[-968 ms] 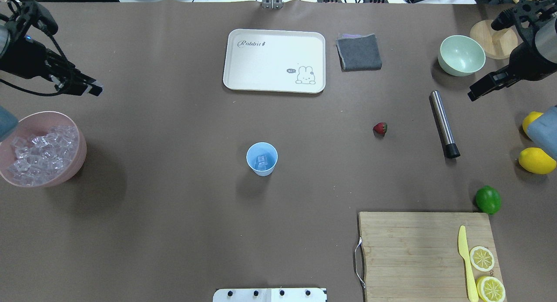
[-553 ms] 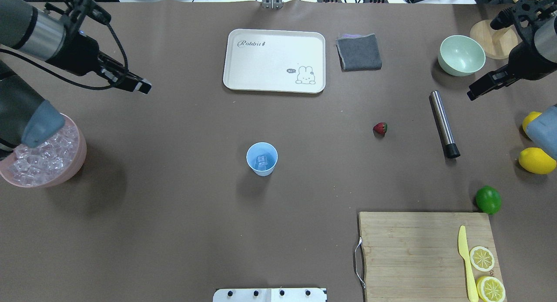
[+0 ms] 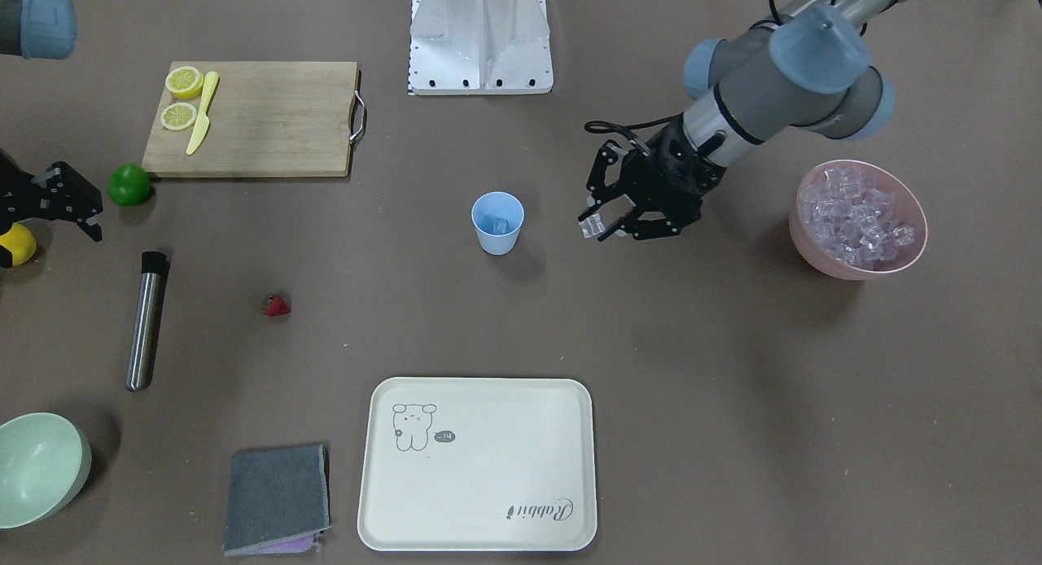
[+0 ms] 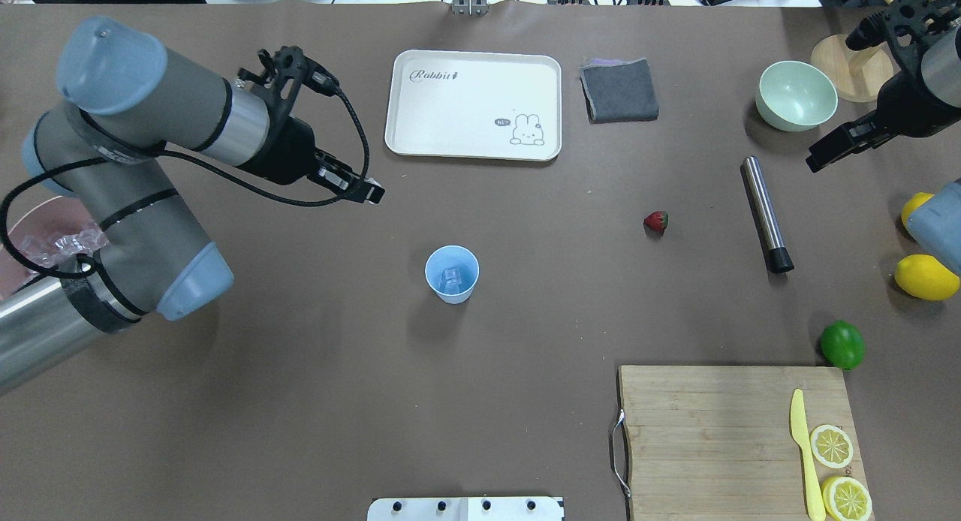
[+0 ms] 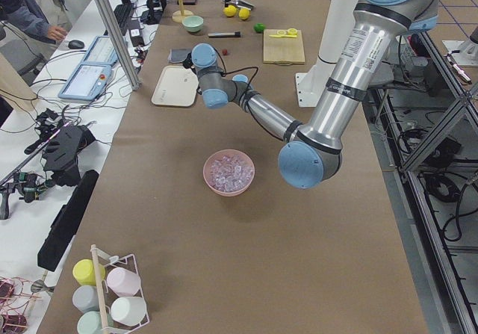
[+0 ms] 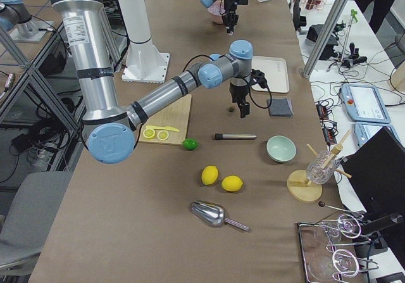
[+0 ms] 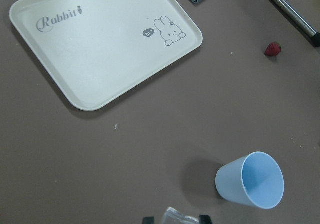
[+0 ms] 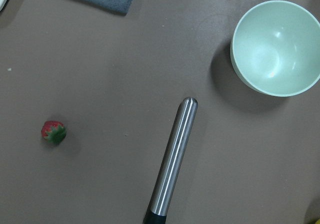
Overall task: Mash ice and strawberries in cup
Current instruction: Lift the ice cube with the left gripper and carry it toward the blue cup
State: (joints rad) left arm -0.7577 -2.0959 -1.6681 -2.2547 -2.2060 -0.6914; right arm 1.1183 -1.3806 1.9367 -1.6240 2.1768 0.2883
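The pale-blue cup (image 4: pixel 451 274) stands upright mid-table with one ice cube (image 4: pixel 450 281) inside. My left gripper (image 4: pixel 373 194) hovers up and to the left of it, shut on a clear ice cube (image 3: pixel 591 227); the left wrist view shows this cube (image 7: pixel 177 216) between the fingertips, with the cup (image 7: pixel 250 184) to the lower right. More ice (image 3: pixel 855 215) fills the pink bowl (image 3: pixel 822 260). The strawberry (image 4: pixel 655 221) lies on the table right of the cup. My right gripper (image 4: pixel 814 163) hangs open and empty at the far right, above the steel muddler (image 4: pixel 766 213).
A white rabbit tray (image 4: pixel 473 104) and a grey cloth (image 4: pixel 619 90) lie behind the cup. At the right are a pale-green bowl (image 4: pixel 796 94), a lime (image 4: pixel 842 344), lemons (image 4: pixel 926 277) and a cutting board (image 4: pixel 736 438) with a yellow knife and lemon slices.
My left arm has swung from the pink bowl at the far left toward the cup, carrying an ice cube. The right gripper has barely shifted.
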